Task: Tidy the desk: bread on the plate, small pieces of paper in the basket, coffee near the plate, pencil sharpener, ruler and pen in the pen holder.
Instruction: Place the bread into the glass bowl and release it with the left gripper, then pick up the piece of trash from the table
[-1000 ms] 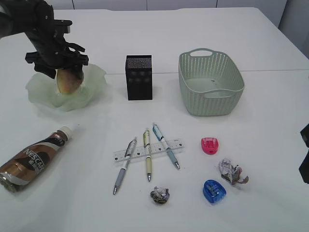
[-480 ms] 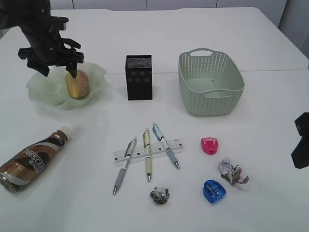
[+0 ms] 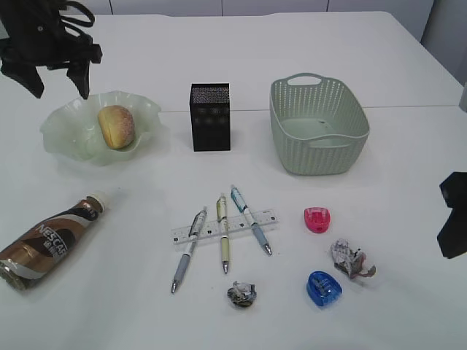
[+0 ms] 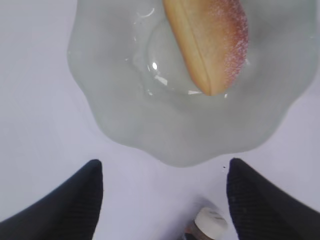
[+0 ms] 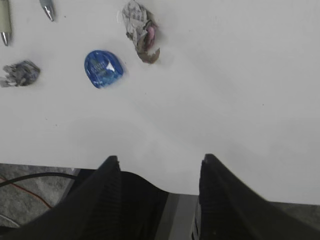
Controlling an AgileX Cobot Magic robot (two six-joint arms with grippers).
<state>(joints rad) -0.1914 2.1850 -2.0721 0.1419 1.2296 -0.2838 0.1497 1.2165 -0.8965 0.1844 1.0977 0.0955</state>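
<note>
1. Exterior view: large plain white desk (image 3: pixel 408 80) carries a round golden-orange bread bun (image 3: pixel 117 125) lying in the translucent pale green ruffled glass plate (image 3: pixel 62 135).
2. Left gripper (image 4: pixel 162 197) hangs spread and empty above the plate.
3. Right gripper (image 5: pixel 160 170), jaws apart, holds nothing at the desk's near edge.

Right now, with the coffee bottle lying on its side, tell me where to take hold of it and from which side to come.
Take the coffee bottle across its wide brown body, coming straight down from above. It lies flat on the desk, cap pointing toward the plate, so the tool should probably straddle the round sides, square to the long axis. The narrow neck looks likelier to slip or tip.
</note>
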